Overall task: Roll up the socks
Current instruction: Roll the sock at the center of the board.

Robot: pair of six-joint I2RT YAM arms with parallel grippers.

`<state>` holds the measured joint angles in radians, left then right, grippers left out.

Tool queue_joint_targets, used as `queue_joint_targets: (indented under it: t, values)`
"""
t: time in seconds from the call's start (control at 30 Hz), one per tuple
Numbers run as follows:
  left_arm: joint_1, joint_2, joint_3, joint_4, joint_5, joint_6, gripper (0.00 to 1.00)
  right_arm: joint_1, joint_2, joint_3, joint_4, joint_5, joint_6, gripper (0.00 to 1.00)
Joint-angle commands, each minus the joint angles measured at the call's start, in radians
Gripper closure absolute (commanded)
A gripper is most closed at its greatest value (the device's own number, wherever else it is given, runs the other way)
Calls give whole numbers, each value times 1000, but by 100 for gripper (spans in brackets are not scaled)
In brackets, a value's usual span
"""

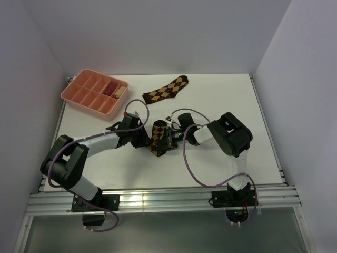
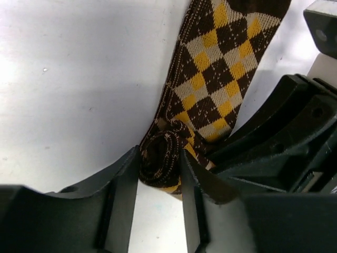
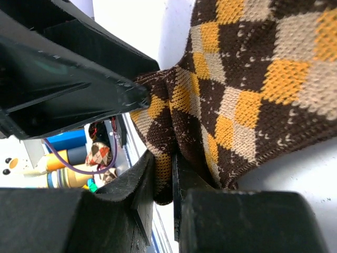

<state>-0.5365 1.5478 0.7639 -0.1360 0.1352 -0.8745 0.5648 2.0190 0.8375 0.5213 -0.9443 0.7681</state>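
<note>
Left gripper (image 2: 160, 167) clamped on rolled end of near sock (image 2: 216, 79), right gripper (image 3: 164, 179) pinching same sock's edge, mid worktop (image 1: 237, 100); other sock (image 1: 168, 89) lies flat at far centre, right of pink tray (image 1: 83, 84)

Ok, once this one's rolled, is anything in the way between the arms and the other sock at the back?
Nothing visible. The second sock lies flat on the table, straight beyond the sock being rolled, bare surface between them. The pink tray sits to its left, apart.
</note>
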Motion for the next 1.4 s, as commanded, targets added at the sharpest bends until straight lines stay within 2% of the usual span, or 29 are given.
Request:
queue_joint_targets:
  t: [0.0,0.07,0.1,0.2,0.3,0.4,0.47,0.57,0.83,1.03,1.37]
  values:
    - [-8,40,5,9,-8,2,62,-5,-9,3,-140,67,-62,94]
    - [-10,61,17,-4,-19,12,66,-2,-37,12,-185,94,-114,88]
    - [-11,67,26,-7,-23,22,67,-2,-75,14,-220,122,-131,80]
    - [-11,93,44,-22,-26,40,69,9,-165,29,-332,182,-219,66]
    - [-17,118,67,-34,-23,58,71,43,-271,57,-458,339,-340,55]
    - [-20,143,95,-45,-28,83,72,99,-368,71,-541,553,-438,48]
    - [-20,161,113,-60,-29,98,72,156,-407,71,-564,730,-505,47]
    - [-20,189,155,-80,-23,127,73,222,-463,64,-567,904,-584,46]
    - [-20,244,247,-129,-5,198,73,429,-462,83,-555,1226,-697,45]
    - [-19,271,296,-162,-6,233,73,503,-393,118,-535,1348,-757,45]
    - [-20,288,328,-186,4,264,73,527,-249,135,-532,1385,-811,45]
